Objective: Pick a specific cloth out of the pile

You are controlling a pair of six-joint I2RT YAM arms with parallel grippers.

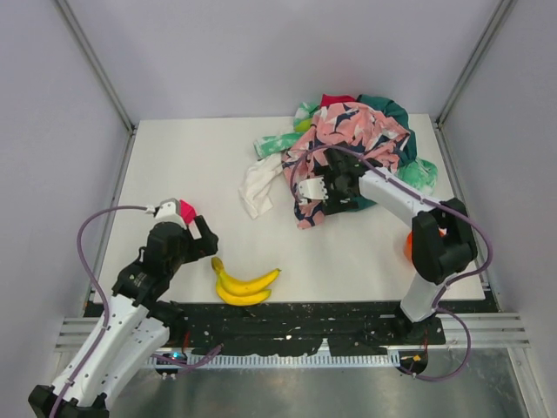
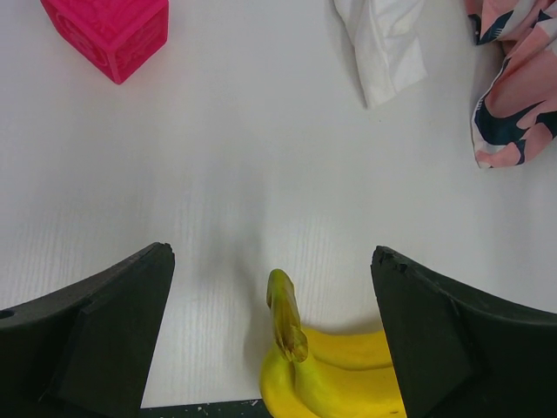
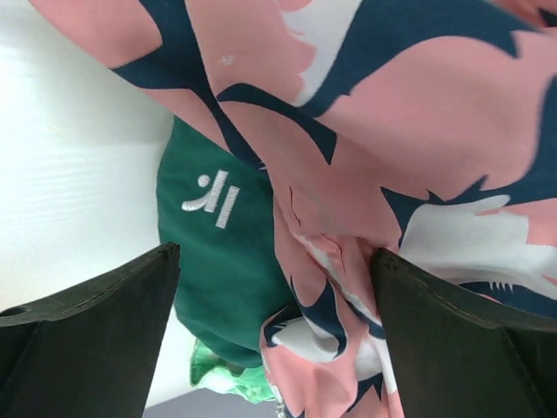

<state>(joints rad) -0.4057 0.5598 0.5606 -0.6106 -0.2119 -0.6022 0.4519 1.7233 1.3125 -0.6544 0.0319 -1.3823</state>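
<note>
White tabletop from above: the cloth [image 1: 304, 124] shows only as a lime sliver at the far-left edge of the pile [image 1: 361, 139], while your right gripper [image 1: 310, 189] hangs spread wide at its near-left edge. Left wrist: your left gripper [image 2: 271, 261] is wide and empty, well clear of the pile. Right wrist: pink patterned, dark teal and mint-green cloth [image 3: 418, 131] lies between the jaws, so reach further back before closing.

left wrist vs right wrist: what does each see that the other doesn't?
Left wrist only: pink cube, banana bunch and white cloth, each apart from the others.
Right wrist only: dark teal cloth with a white logo, lying under patterned fabric, and a bit of mint-green cloth at the bottom edge.
Both: pink patterned cloth, white table, and the arm's own open fingers, left gripper and right gripper.
</note>
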